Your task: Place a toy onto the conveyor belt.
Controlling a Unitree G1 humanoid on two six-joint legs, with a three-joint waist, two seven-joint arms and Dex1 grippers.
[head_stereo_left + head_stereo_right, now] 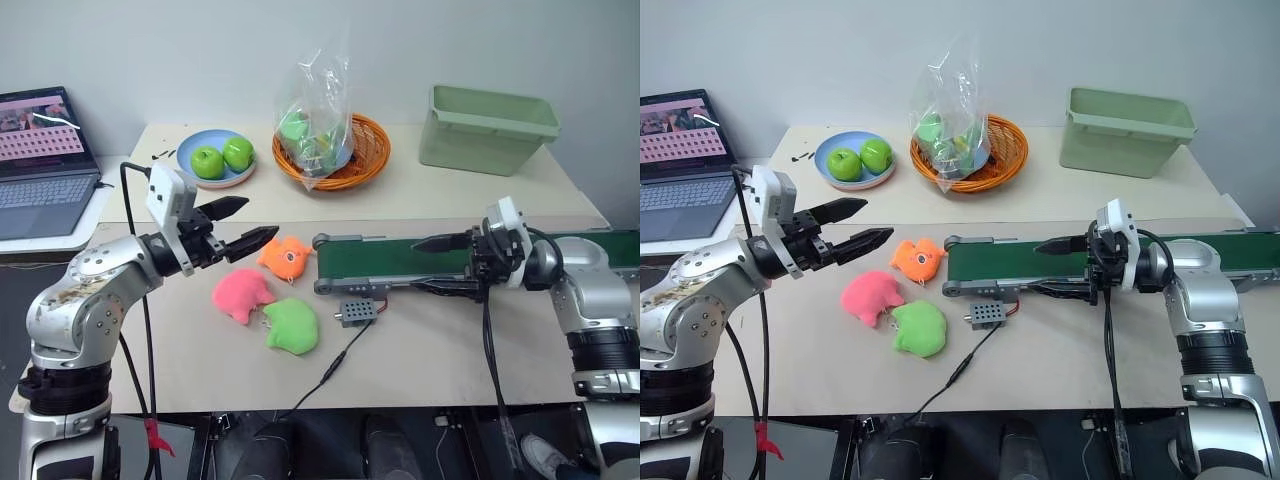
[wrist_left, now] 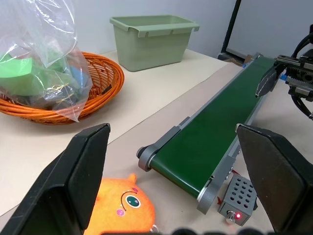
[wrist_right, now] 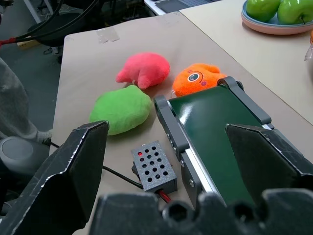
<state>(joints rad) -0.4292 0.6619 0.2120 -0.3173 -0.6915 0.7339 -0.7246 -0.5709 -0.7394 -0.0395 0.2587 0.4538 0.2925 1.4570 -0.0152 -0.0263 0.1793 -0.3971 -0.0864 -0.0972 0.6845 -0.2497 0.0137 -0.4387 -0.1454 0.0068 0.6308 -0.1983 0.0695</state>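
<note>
On beige tabletop paper the pink toy (image 1: 242, 293) lies untouched beside the belt's (image 1: 400, 259) end, soft and light, best pinched across its plump middle by either wide-open, empty gripper (image 1: 252, 224).

Both arms wore silver-grey metal casings with black ribbed joints. The left arm's (image 1: 85, 300) shell was scuffed and speckled brown (worn paint, by the look). White camera blocks topped each wrist, and black cables trailed from both. The left gripper (image 1: 238, 224) and right gripper (image 1: 432, 264) each had two tapered black fingers.
</note>
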